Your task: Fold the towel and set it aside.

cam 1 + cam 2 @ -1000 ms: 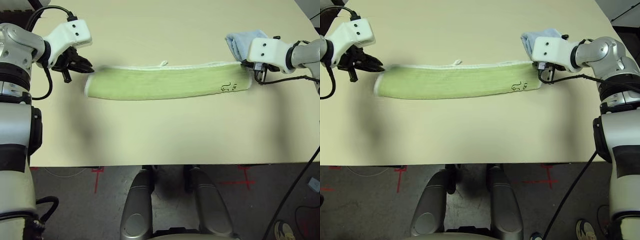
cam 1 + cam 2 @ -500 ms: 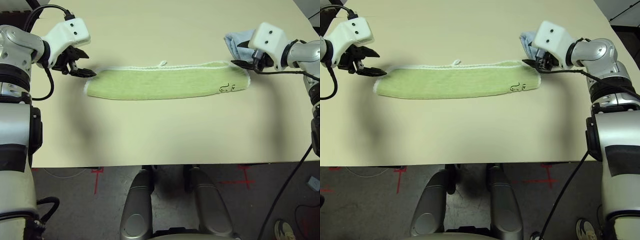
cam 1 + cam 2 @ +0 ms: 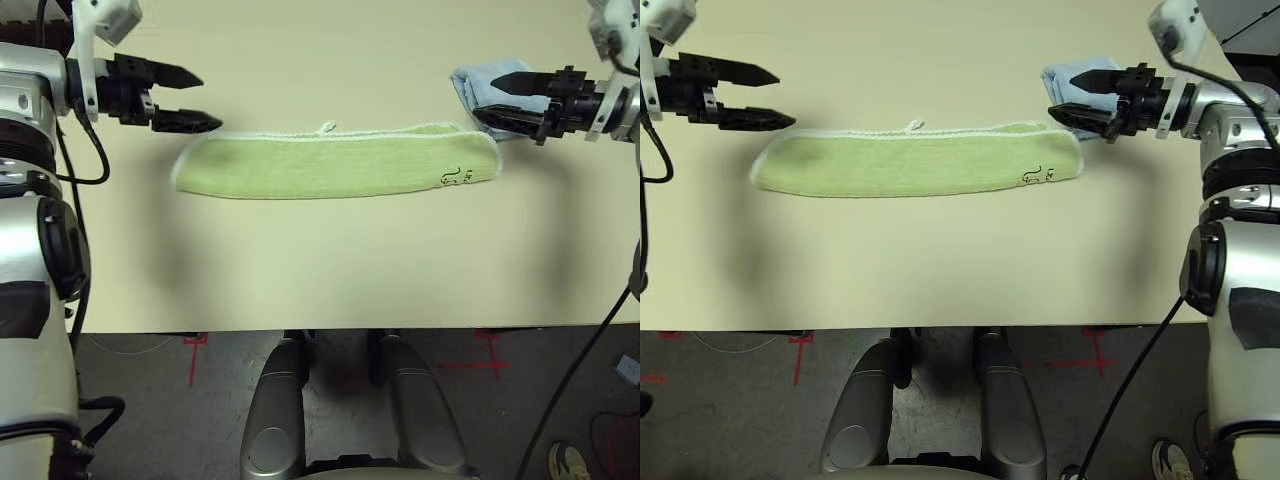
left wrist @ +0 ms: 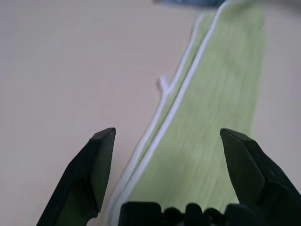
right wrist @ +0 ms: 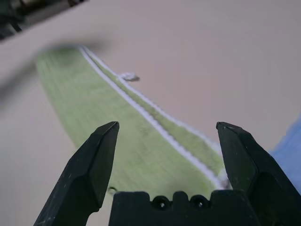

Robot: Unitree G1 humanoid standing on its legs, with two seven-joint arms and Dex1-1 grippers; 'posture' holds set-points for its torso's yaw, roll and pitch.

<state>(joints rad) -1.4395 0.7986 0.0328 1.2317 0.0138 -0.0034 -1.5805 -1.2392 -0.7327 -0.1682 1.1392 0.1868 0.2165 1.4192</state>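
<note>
The light green towel point(image 3: 335, 165) lies flat on the table as a long narrow folded strip, white stitched edging along its far side and a small dark embroidered mark near its right end. My left gripper point(image 3: 200, 100) hovers open just beyond the strip's left end, holding nothing. At the right end my right gripper point(image 3: 485, 100) is open too, raised above the towel's corner. In the left wrist view the towel point(image 4: 211, 117) runs away between the spread fingers point(image 4: 96, 174); the right wrist view shows the towel point(image 5: 131, 136) likewise.
A smaller light blue folded towel point(image 3: 487, 80) lies on the table just behind the right gripper. The beige table point(image 3: 330, 270) has its front edge near me, with floor and red tape marks below.
Both grippers have let go of the towel's ends, opened wide and lifted away from the cloth. The towel has stayed in place as a folded strip.
</note>
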